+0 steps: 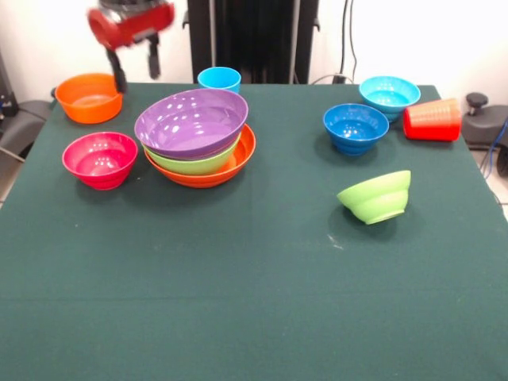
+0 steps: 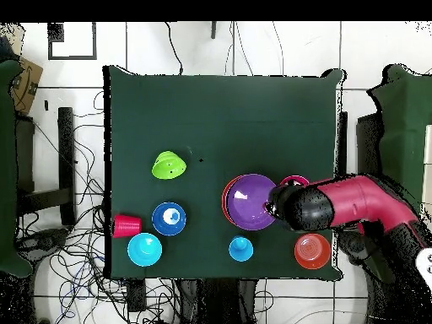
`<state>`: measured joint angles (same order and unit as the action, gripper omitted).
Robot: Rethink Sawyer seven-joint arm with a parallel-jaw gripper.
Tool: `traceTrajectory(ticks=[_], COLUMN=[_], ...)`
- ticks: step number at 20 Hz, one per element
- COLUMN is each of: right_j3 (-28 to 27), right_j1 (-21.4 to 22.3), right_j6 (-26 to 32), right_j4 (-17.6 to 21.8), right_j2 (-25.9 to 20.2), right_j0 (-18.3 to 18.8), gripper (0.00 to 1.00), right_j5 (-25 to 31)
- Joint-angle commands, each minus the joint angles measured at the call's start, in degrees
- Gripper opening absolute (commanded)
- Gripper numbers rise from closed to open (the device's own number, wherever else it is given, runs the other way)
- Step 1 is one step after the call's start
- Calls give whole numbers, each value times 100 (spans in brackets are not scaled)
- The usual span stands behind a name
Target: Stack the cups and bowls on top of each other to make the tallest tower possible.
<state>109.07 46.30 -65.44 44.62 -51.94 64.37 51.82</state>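
Note:
The tower is three nested wide bowls: purple (image 1: pixel 190 121) in lime green (image 1: pixel 194 164) in orange (image 1: pixel 240 155); from overhead the purple bowl (image 2: pixel 251 201) is on top. My gripper (image 1: pixel 136 70) hangs open and empty at the far left, above and between the small orange bowl (image 1: pixel 89 97) and the tower. The magenta-red bowl (image 1: pixel 100 159) stands left of the tower. The light blue cup (image 1: pixel 219 78) stands upright behind it. The dark blue bowl (image 1: pixel 355 127) and light blue bowl (image 1: pixel 389 95) stand at the right. The red cup (image 1: pixel 432 121) lies on its side. The small lime green bowl (image 1: pixel 376 197) is tipped on its side.
The dark green table (image 1: pixel 238 278) carries everything. In the overhead view my red arm (image 2: pixel 346 201) reaches in from the right and covers part of the magenta-red bowl (image 2: pixel 295 180). Cables lie on the floor around the table.

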Motion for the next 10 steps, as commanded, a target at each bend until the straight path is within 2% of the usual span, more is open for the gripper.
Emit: traceTrajectory(ticks=[1,7,10], right_j3=[424,446,497], right_j1=[922,1075,841], right_j6=[2347,2182,1945], right_j4=[-565,-395,-162], right_j2=[-749,-781,-697], right_j0=[457,611,542], gripper=[100,100,100], right_j5=[828,778,571])
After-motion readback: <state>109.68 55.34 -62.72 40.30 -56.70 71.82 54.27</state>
